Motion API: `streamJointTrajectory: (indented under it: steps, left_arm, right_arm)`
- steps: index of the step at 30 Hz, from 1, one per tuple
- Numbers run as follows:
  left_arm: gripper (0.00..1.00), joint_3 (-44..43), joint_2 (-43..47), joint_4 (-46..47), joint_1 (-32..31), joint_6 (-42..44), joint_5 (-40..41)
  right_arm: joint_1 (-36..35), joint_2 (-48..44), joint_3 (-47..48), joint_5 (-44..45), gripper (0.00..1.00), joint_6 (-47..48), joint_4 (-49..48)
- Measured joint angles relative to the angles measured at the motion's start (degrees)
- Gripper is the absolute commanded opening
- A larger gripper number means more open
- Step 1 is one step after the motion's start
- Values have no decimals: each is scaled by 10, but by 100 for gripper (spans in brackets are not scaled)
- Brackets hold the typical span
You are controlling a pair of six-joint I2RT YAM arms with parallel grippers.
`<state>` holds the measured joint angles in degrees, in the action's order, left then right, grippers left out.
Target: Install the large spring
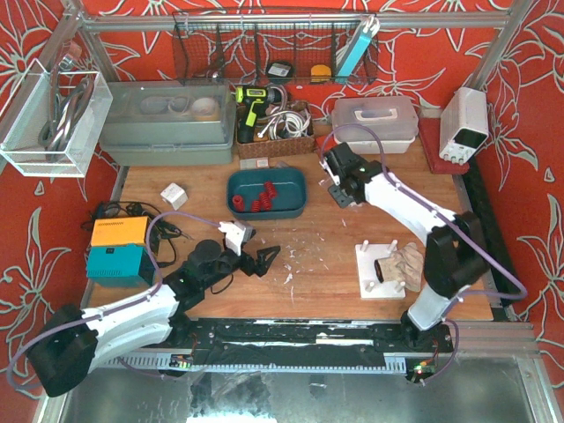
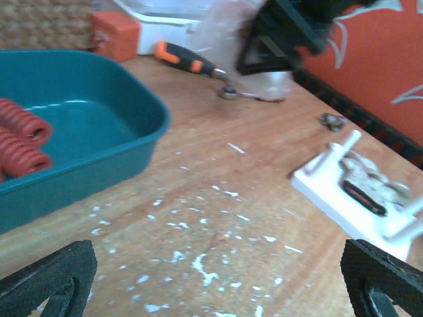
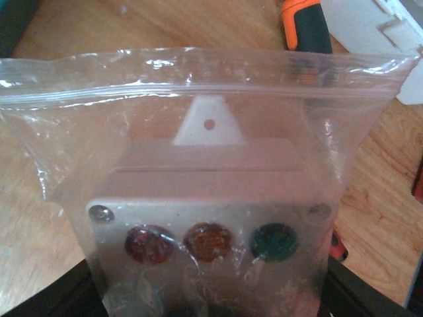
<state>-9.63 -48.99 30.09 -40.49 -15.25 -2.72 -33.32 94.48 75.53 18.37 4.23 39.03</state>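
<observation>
Several red coil springs (image 1: 258, 196) lie in a teal tray (image 1: 295, 181); they also show at the left of the left wrist view (image 2: 23, 142). A white fixture plate (image 1: 370, 286) with upright pegs sits at the right, carrying a dark cylinder and a tan part (image 1: 407, 263). My left gripper (image 1: 262, 261) is open and empty, low over the table between tray and plate. My right gripper (image 1: 340, 190), to the right of the tray's right end, is shut on a clear zip bag (image 3: 211, 86) holding a grey box with three coloured buttons (image 3: 211, 241).
An orange-handled screwdriver (image 2: 188, 59) and a small wrench (image 2: 232, 94) lie near the bag. An orange and teal box (image 1: 119, 247) stands at the left. Bins, a basket and a power supply (image 1: 463, 123) line the back. White flecks dot the wooden table.
</observation>
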Motion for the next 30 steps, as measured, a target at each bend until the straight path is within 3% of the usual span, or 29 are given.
streamJointTrajectory:
  steps: [4,12,19,30]
  left_arm:
    - [100,0,-18,24,-12,8,-43]
    - [100,0,-16,25,-35,25,-26]
    - [100,0,25,21,-35,26,8]
    - [100,0,37,14,-35,26,24]
  right_arm:
    - [13,76,36,2,42,-23,-18]
    - [28,176,90,-2,50,-48,-29]
    - [44,197,100,-2,67,-54,-35]
    - [48,178,101,3,78,-60,-26]
